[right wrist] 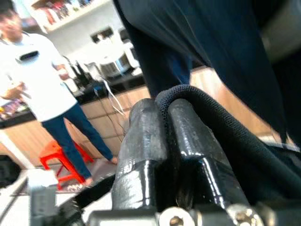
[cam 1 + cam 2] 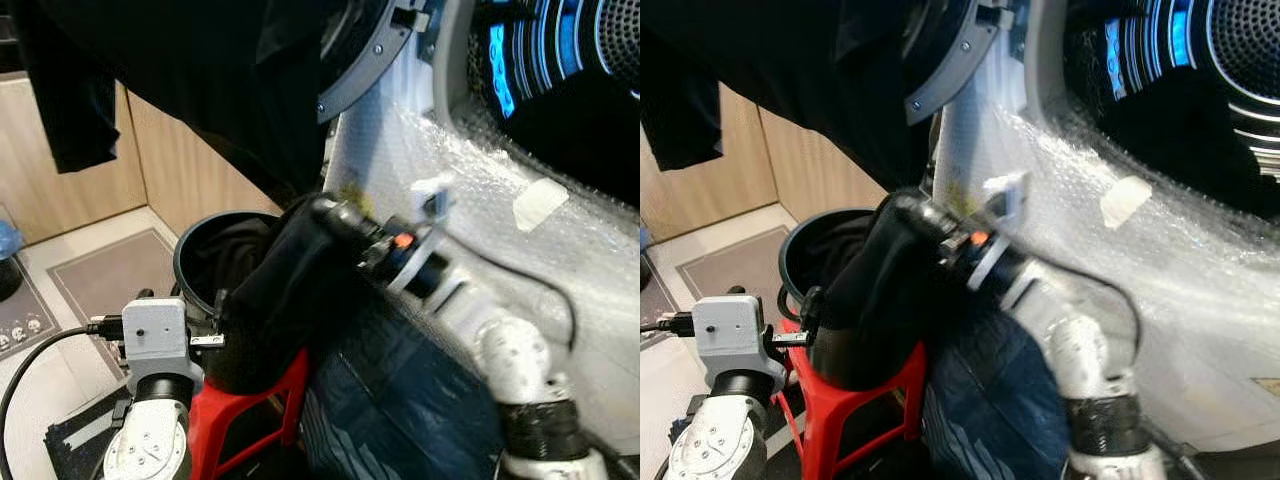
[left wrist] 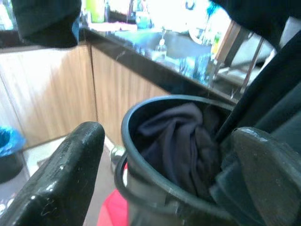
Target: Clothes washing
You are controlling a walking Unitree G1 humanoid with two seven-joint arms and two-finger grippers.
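Note:
A dark bucket (image 2: 190, 250) full of dark clothes (image 3: 178, 141) stands on a red stool (image 2: 240, 410) before the washing machine. My right gripper (image 1: 162, 106) is shut on a black garment (image 2: 290, 290), whose hem wraps over the fingertips; the cloth hangs from the gripper over the bucket's near side. Blue plastic sheeting is beneath the right arm. My left gripper (image 3: 169, 136) is open at the bucket's rim (image 3: 141, 108), one finger (image 3: 70, 165) outside it and the other against the draped cloth. The machine's drum (image 2: 560, 60) glows blue, and its door (image 2: 370, 50) is swung open.
Bubble wrap (image 2: 520, 260) covers the machine's front. More black cloth (image 2: 200, 80) hangs across the top of the head views. Wooden cabinets (image 2: 60, 190) line the far left. A person (image 1: 42, 84) in a white shirt stands near another red stool (image 1: 59, 157).

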